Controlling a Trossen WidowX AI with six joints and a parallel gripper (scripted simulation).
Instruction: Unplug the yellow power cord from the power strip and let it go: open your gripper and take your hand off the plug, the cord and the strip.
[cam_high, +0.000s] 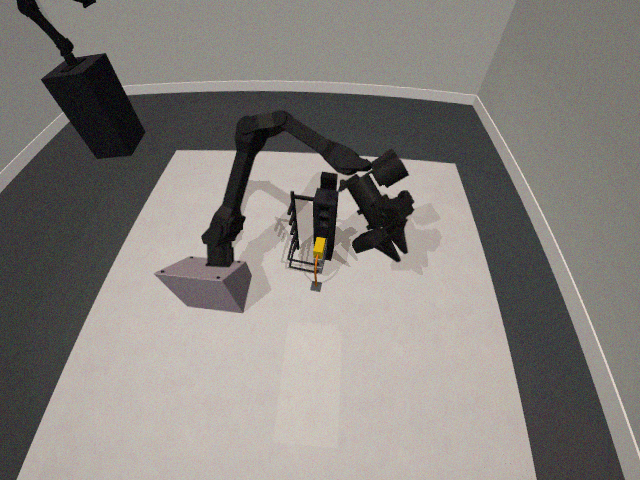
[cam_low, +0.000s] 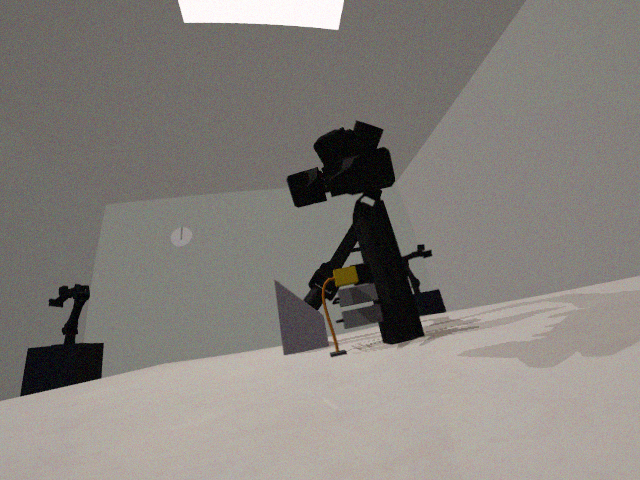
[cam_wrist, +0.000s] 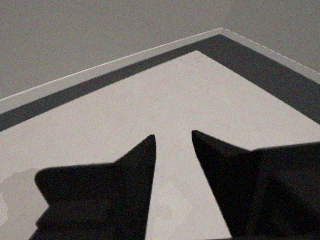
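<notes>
One yellow plug (cam_high: 320, 247) horiz., cord (cam_high: 315, 270) down.

— Power strip (cam_high: 325, 219)? Standing upright mid-table (cam_high: 413, 387), wire rack (cam_high: 297, 232) just to its left, arm base (cam_high: 206, 281) further left.
— Plug (cam_high: 320, 247)? Seated low on the strip's near face, cord (cam_high: 315, 269) dropping to the table.
— Hand (cam_high: 395, 253)? Right of the strip, apart, nothing between its fingers.

Bare grey-walled test room (cam_high: 310, 41); pale mat (cam_high: 310, 387), camera stand (cam_high: 93, 103).
</notes>
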